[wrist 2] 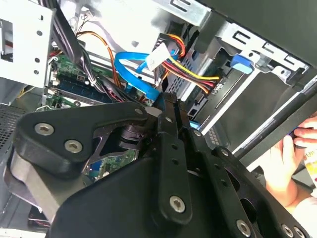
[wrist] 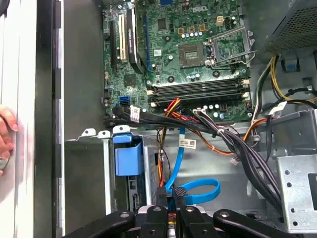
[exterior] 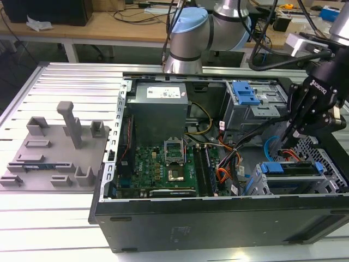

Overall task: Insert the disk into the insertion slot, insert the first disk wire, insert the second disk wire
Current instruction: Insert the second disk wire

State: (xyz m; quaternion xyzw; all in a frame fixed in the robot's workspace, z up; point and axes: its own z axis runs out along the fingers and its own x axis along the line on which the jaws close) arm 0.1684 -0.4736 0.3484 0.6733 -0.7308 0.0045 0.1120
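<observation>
First wrist view gives me the clearest read: the second disk wire (wrist: 198, 191), a light-blue flat cable, loops out just ahead of my gripper (wrist: 171, 196), whose jaws look closed together on the cable's near end, presumably so the plug can be steered toward the drive. I judge that grip from how the loop runs in between the fingertips; the plug itself is hidden from me. In the exterior view the disk (exterior: 289, 168), in its blue frame, already sits in the insertion slot (exterior: 305, 183), the low perforated cage at the exterior view's right end of the computer case (exterior: 218, 221), so the gripper hangs right over that corner. An orange and black wire bundle (wrist: 237, 148) crosses nearby. A person's hand (wrist: 6, 136) is beside the case, holding something.
</observation>
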